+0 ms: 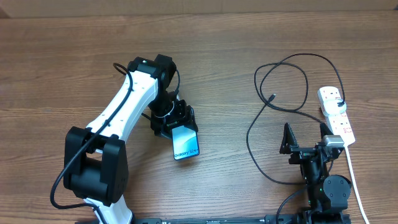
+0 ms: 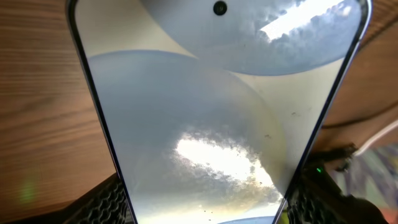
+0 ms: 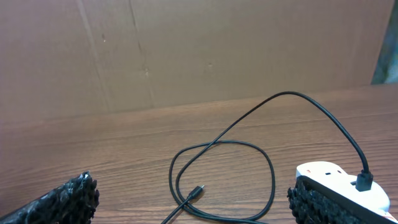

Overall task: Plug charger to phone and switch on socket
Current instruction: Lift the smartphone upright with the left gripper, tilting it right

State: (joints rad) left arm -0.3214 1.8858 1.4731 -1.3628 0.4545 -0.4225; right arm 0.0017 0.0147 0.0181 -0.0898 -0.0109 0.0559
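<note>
My left gripper point(image 1: 176, 121) is reaching out over the wooden table point(image 1: 62, 62) at the left, and it is clamping the phone point(image 1: 185, 144) by its two long edges. In the left wrist view the glass is filling nearly the whole picture, with my textured pads point(image 2: 106, 202) pressing in at the bottom corners. The phone is facing screen up, its lettered end pointing toward my base. I cannot tell whether that end is touching the wood.

Further right, the charger point(image 3: 286, 93) is lying in loose loops on the table, well apart from the phone. Its small connector tip point(image 3: 199, 188) is resting free on the wood inside one loop (nothing is touching it), while its other end is sitting plugged into the socket point(image 1: 337, 115).

My right gripper point(image 1: 306, 140) is held level well above the table near the front edge, jaws spread as wide as they go and gripping nothing. Its two fingers point(image 3: 68, 199) are framing the wrist view, with the connector tip lying ahead of the gap between them. The lower loop of the charger is curving round its left side.

At the far right, the socket is lying lengthwise near my right gripper, its thick white cord point(image 1: 354, 180) running down toward the front edge.
</note>
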